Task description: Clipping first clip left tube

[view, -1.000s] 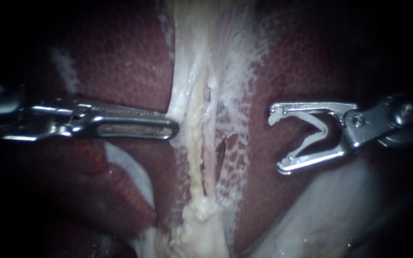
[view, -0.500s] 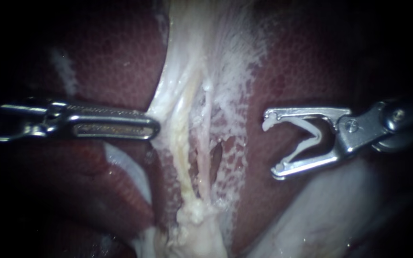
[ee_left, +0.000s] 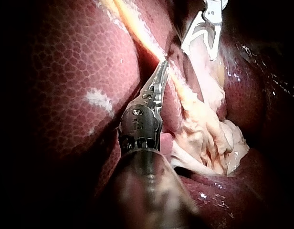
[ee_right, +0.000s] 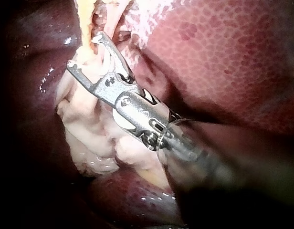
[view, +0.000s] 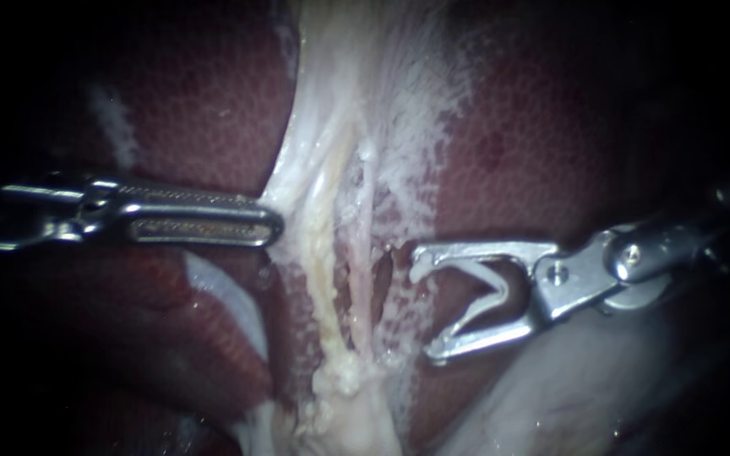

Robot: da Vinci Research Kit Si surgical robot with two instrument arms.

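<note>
Now for the approach: my left instrument's (view: pixel 269 226) jaws pinch pale tissue (view: pixel 297 181) beside the left tube (view: pixel 324 287). My right instrument's (view: pixel 424 306) wide jaws hold a clip (view: pixel 500 283) near the tube and must straddle it next.

Instruments: 2. The left instrument (view: pixel 274 226) comes in from 9 o'clock, the right instrument (view: pixel 426 306) from 3 o'clock. Jaws: 2 per end effector, 4 total. Clip (view: pixel 500 291): 1, white, sitting in the right instrument's jaws. Tubes: 2, side by side near centre. There is a thick yellowish tube (view: pixel 324 253) and a thin tube (view: pixel 366 228) on its 3 o'clock side. Pale tissue band (view: pixel 331 101): 1, running 12 to 6. Liver (view: pixel 204 110): 1. White patch (view: pixel 111 127) on the liver: 1, at 10 o'clock. Dark gaps (view: pixel 382 274) beside the thin tube: 2.
</note>
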